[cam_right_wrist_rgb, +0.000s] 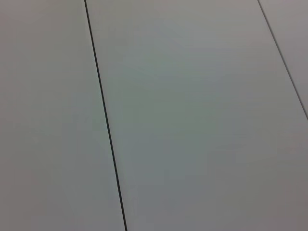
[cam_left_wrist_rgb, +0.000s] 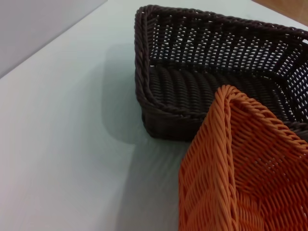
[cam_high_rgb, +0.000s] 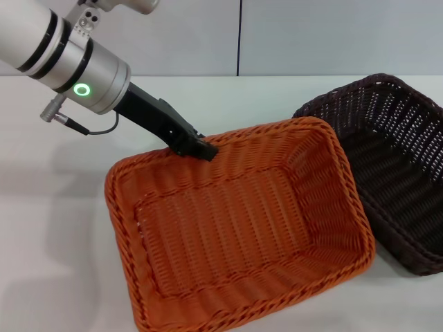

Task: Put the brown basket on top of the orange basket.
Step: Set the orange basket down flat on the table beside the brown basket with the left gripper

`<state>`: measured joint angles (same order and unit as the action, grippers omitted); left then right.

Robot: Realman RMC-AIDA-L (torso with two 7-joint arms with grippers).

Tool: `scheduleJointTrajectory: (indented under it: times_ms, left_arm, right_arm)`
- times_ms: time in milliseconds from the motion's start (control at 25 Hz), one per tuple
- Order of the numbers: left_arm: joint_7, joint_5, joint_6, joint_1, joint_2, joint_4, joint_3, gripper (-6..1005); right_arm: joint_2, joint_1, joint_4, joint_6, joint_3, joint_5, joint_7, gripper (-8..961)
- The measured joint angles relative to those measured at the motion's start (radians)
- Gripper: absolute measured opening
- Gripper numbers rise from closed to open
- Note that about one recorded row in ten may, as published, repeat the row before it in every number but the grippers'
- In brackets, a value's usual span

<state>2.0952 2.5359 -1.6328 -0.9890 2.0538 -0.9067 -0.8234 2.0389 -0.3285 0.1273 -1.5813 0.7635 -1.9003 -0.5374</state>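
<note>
left gripper (cam_high_rgb: 201,147): at far rim of the orange basket (cam_high_rgb: 235,228), fingers look pinched on that rim
orange basket: centre of table (cam_high_rgb: 55,228), one corner seems tipped up against its neighbour
brown basket (cam_high_rgb: 394,173): on the right, touching the orange one, not stacked
right gripper: not in view, fingers can't tell
step: likely repositioning orange basket
tip: set it flat, let go, then take the brown rim and lift it well above the orange rim
</note>
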Motion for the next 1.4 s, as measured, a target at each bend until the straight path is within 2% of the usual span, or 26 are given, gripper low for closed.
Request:
scheduleJointTrajectory:
  times_ms: [520, 560, 800, 1160, 1280, 1400]
  left_arm:
    - [-0.049, 0.003, 0.036, 0.0, -0.004, 0.03, -0.011, 169]
    - [-0.096, 0.016, 0.042, -0.001, -0.008, 0.037, -0.021, 169]
    - [-0.135, 0.035, 0.045, 0.006, 0.0, 0.032, -0.115, 168]
    - [-0.194, 0.037, 0.033, 0.036, -0.016, -0.031, -0.119, 168]
    - [-0.198, 0.037, 0.035, 0.039, -0.017, -0.042, -0.119, 168]
    - [-0.217, 0.033, 0.048, 0.049, -0.006, -0.089, -0.117, 168]
  right_arm:
    - [0.008, -0.01, 0.0, 0.0, 0.006, 0.001, 0.007, 829]
    - [0.009, -0.011, 0.0, 0.0, 0.006, 0.001, 0.007, 829]
    - [0.012, -0.015, -0.004, 0.0, 0.007, 0.001, 0.007, 829]
    - [0.016, -0.016, -0.007, 0.001, 0.002, 0.001, 0.008, 828]
    - [0.02, -0.021, -0.006, 0.001, 0.001, 0.001, 0.008, 828]
    - [0.022, -0.024, -0.004, 0.001, 0.001, 0.001, 0.009, 828]
